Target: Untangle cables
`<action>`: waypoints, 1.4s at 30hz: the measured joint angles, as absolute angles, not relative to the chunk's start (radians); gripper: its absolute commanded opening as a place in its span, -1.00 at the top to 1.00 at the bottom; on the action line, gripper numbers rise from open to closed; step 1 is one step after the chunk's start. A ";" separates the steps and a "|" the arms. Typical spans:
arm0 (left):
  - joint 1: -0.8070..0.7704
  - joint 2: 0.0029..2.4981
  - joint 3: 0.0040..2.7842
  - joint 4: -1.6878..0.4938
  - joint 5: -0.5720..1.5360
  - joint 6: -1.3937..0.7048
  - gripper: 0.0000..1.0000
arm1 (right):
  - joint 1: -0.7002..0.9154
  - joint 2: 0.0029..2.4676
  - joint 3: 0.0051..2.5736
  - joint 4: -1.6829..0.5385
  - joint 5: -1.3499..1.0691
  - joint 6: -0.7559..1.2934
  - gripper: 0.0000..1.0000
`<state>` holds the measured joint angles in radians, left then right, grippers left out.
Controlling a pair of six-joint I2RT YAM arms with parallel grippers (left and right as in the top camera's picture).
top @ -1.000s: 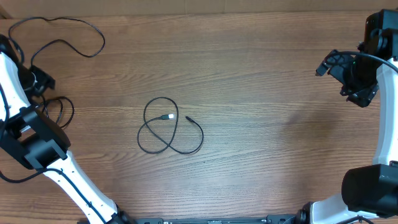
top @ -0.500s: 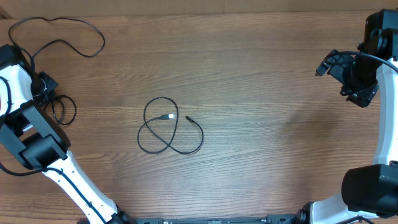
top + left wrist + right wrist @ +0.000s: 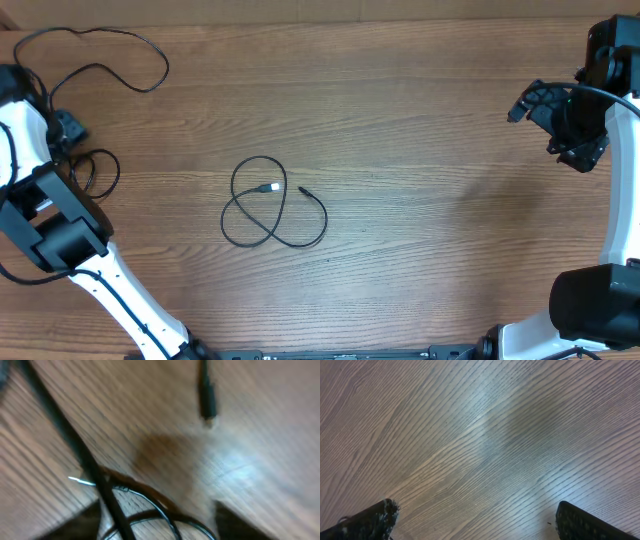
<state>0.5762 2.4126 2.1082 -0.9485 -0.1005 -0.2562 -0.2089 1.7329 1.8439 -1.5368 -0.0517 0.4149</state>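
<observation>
wood-grain brown table (image 3: 400, 100) fills the overhead view. white-and-black left arm (image 3: 55, 235) stands at its left edge, with the left gripper (image 3: 66, 128) just beside a curl of thin black cable (image 3: 117, 178). the wrist view is blurred, but its dark fingertips (image 3: 235, 520) appear released, with cords on the wood between them. right gripper (image 3: 475, 524) hangs over bare wood, spread wide and grasping nothing. looped thin black cable (image 3: 271, 232) lies mid-table, well apart from both grippers, its silver-tipped plug (image 3: 272, 187) inside the loop. another black cord (image 3: 166, 68) trails at top left.
</observation>
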 measured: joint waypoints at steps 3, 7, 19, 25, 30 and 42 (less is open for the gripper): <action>0.577 2.411 2.238 -1.031 -0.050 -0.310 -1.00 | -0.209 1.733 1.844 -1.537 -0.052 0.414 -1.00; 0.577 2.387 2.398 -1.161 0.049 -0.386 -1.00 | -0.209 1.733 1.844 -1.538 -0.052 0.414 -1.00; 0.489 2.280 2.521 -1.474 0.638 -0.358 -1.00 | -0.209 1.733 1.844 -1.538 -0.052 0.415 -1.00; 0.266 2.280 2.457 -1.594 0.552 -0.224 -1.00 | -0.209 1.733 1.844 -1.538 -0.052 0.414 -1.00; 0.108 2.280 2.412 -1.650 0.392 -0.145 -1.00 | -0.209 1.733 1.844 -1.538 -0.052 0.415 -1.00; -0.112 2.282 2.074 -1.588 0.098 -0.057 -1.00 | -0.209 1.733 1.844 -1.538 -0.052 0.414 -1.00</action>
<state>-0.1116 2.2818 2.0739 -1.5879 0.0978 -0.0570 -0.2089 1.7329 1.8439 -1.5379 -0.0521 0.4141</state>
